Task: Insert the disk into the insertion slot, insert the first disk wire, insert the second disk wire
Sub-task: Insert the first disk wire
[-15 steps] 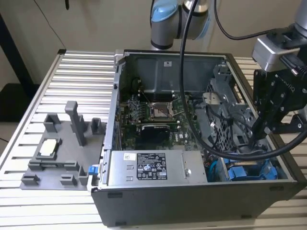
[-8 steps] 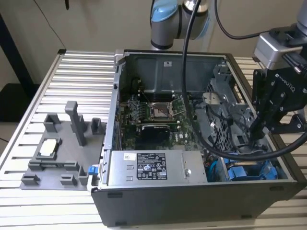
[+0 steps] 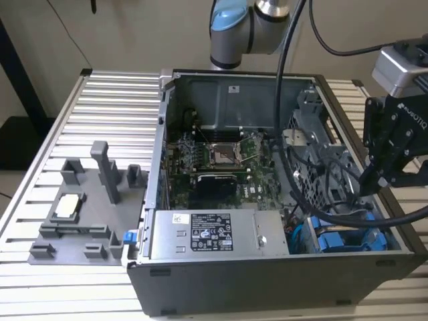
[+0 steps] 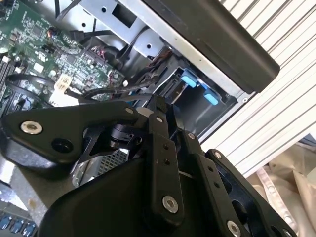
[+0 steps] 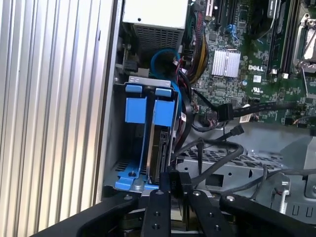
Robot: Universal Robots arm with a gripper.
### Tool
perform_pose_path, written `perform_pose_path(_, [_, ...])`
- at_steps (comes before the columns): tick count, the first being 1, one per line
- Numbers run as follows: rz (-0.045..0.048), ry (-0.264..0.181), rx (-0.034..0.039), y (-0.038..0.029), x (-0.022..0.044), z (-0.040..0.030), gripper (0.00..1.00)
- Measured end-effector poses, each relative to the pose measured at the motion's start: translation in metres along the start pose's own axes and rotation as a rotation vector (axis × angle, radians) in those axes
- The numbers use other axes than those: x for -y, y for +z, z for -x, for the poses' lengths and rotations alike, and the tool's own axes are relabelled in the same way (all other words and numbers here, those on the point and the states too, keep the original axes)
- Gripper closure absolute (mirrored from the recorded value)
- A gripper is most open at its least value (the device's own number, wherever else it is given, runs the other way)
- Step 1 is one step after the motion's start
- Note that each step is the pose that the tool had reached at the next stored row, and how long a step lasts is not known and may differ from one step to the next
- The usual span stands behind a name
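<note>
1. Gripper hangs at 3 o'clock of the open computer case in the exterior view. In the first wrist view its fingers are drawn together, the tips at the disk's near end, with something most likely pinched between them.
2. Toward 8 o'clock of the case lies the grey power-supply box, well apart from the gripper.
3. Toward 4 o'clock, the disk stands on edge in its blue carrier, seated in the insertion slot just beside a second blue carrier.
4. One disk wire, judged so by its flat black plug, lies loose over the motherboard, apart from the disk.
5. Handling, as a judgement: the disk is probably dense, rigid and sensitive to shock. Its plastic frame is the part to push or grip, at the end tabs, never the label face. The wire is limp, so the plug body is the sound hold.
</note>
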State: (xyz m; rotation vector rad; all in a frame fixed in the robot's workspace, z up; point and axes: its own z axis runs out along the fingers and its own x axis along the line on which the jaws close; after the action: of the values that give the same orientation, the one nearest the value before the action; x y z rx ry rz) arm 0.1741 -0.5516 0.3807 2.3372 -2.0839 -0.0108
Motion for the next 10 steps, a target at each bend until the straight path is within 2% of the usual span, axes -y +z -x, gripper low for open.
perform_pose_path(2, [0.0018,0.0,0.0005,0.0002,0.0046,-0.0006,0.81])
perform_pose_path(4, [0.0048,0.002,0.0011,0.0003,0.0055,-0.0006,0.81])
perform_pose_path(5, [0.0097,0.009,0.0021,0.0006,0.0056,-0.0006,0.81])
perform_pose_path(6, [0.0172,0.016,0.003,0.0007,0.0056,-0.0007,0.81])
perform_pose_path(9, [0.0478,0.032,0.007,0.0011,0.0055,-0.0007,0.81])
perform_pose_path(10, [0.0491,0.037,0.0117,0.0012,0.0055,-0.0006,0.81])
